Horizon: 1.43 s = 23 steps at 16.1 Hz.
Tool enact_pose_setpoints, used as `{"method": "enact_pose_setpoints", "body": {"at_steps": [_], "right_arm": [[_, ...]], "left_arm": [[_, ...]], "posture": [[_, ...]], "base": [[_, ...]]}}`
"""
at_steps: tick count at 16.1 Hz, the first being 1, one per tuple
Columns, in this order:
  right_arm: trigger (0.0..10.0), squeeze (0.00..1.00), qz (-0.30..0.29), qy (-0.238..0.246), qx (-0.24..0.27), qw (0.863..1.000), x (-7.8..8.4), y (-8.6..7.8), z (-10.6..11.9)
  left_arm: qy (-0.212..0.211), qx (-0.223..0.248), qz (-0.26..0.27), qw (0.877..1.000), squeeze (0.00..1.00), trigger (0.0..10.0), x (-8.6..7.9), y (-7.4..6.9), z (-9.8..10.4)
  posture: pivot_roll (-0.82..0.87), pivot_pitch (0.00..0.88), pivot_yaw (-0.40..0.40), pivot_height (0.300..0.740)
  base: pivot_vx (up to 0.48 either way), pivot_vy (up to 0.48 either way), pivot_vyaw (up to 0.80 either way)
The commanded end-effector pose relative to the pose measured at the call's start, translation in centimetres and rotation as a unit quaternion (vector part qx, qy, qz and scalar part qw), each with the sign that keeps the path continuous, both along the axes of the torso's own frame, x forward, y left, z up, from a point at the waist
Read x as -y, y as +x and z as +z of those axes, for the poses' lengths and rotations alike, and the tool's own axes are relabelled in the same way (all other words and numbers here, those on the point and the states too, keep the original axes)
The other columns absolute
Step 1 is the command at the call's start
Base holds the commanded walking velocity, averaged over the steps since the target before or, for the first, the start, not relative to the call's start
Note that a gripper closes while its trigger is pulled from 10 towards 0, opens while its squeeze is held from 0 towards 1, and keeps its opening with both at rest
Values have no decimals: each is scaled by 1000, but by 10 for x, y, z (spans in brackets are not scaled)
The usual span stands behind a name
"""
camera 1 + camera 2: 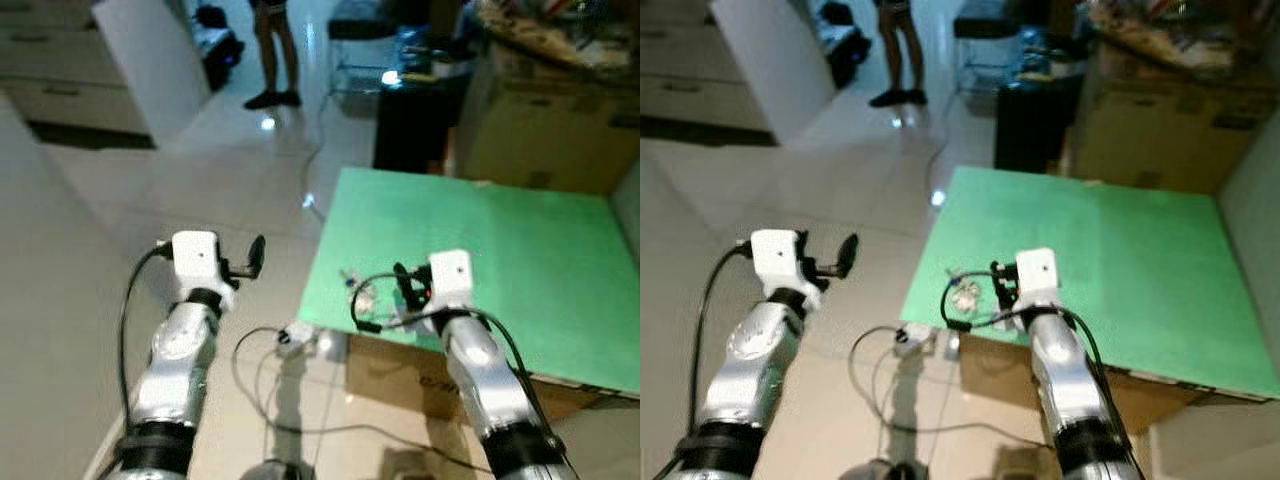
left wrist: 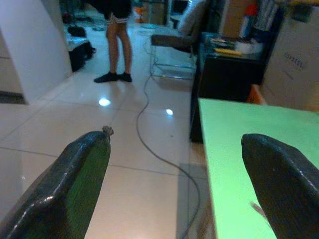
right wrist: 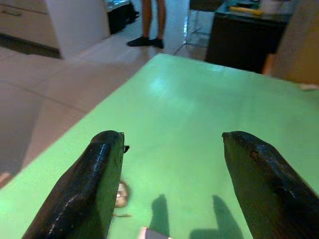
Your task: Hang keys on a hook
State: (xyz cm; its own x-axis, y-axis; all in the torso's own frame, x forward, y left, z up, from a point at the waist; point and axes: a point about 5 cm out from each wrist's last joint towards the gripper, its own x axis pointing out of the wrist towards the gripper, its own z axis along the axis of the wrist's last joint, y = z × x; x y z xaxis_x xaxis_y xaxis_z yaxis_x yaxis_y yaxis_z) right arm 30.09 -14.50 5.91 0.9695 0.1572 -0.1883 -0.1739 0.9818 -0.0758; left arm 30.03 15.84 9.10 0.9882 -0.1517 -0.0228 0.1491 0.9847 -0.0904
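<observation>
A small bunch of keys [image 1: 360,293] lies on the green tabletop [image 1: 500,250] close to its near left edge. My right gripper [image 1: 408,283] hovers just right of the keys, well above the green surface. In the right wrist view its fingers [image 3: 94,184] stand wide open with nothing between them, and part of the keys [image 3: 121,193] peeks out beside one finger. My left gripper [image 1: 250,258] is held out over the tiled floor, left of the table, open and empty. In the left wrist view its fingers [image 2: 79,179] are spread wide.
The green top rests on a cardboard box [image 1: 420,380]. A person [image 1: 272,50] stands far back on the tiles. A cable [image 1: 318,140] runs along the floor, and a white plug [image 1: 297,335] lies by the table corner. A black cabinet [image 1: 410,120] and large boxes [image 1: 540,130] stand behind the table.
</observation>
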Motion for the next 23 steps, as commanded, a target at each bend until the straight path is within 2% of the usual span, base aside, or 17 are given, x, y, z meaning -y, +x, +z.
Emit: {"method": "enact_pose_setpoints", "body": {"at_steps": [1,3,6,9,13,15,18,23], "right_arm": [[10000,0,2,6,-7,1000,-4,0,-3],[10000,0,19,24,-36,999,-32,2,-14],[10000,0,18,19,-44,999,-39,-1,-21],[10000,0,0,6,-62,998,-39,-4,-32],[10000,0,-12,-36,-70,997,-29,-8,-39],[10000,0,-13,-33,-91,995,-25,-12,-47],[10000,0,-8,-13,-120,993,-25,-15,-54],[10000,0,1,-12,-141,990,-27,-15,-59]], "left_arm": [[6,-1,0,1000,0,10000,-3,-1,1],[18,10,1,1000,0,10000,-16,-2,10],[27,15,-2,1000,0,10000,-22,-4,13],[44,12,-44,998,0,10000,-21,-6,11],[30,-8,-45,999,0,10000,-23,-2,5],[12,-26,-56,998,0,10000,-18,-5,-5],[28,-53,-76,995,0,10000,-12,-10,-20],[19,-51,-67,996,0,10000,-14,-9,-21]], "posture": [[-172,77,77,740],[-135,104,92,740],[-117,120,99,740],[-120,131,109,740],[-147,143,100,740],[-163,147,86,740],[-172,145,76,740],[-166,131,71,740]], "base": [[0,0,0],[0,0,0],[0,0,0],[0,0,0],[0,0,0],[0,0,0],[0,0,0],[0,0,0]]}}
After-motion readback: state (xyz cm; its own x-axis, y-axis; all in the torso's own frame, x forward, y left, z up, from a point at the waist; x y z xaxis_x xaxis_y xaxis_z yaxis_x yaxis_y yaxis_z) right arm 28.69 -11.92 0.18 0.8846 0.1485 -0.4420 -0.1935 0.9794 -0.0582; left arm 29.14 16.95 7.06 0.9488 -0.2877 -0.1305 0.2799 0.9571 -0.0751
